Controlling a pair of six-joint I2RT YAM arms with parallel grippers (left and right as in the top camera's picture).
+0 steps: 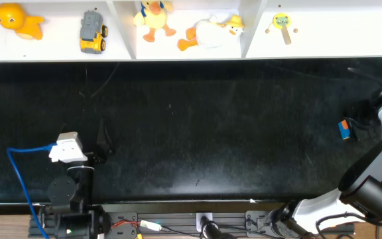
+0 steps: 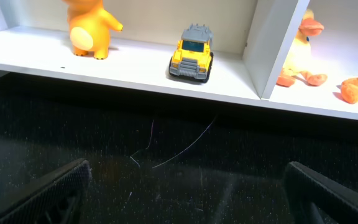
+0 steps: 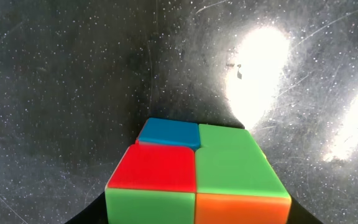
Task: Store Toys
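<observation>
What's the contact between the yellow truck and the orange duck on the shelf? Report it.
Apart. The left wrist view shows the yellow truck and the orange duck standing in the same compartment, with a bare strip of white shelf between them.

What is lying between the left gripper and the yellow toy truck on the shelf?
Nothing but bare black table, seen in the left wrist view: the left gripper faces the truck across it.

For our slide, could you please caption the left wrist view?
Open left gripper over the black tabletop, facing a white shelf holding a yellow plastic toy truck beside an orange toy figure.
</observation>
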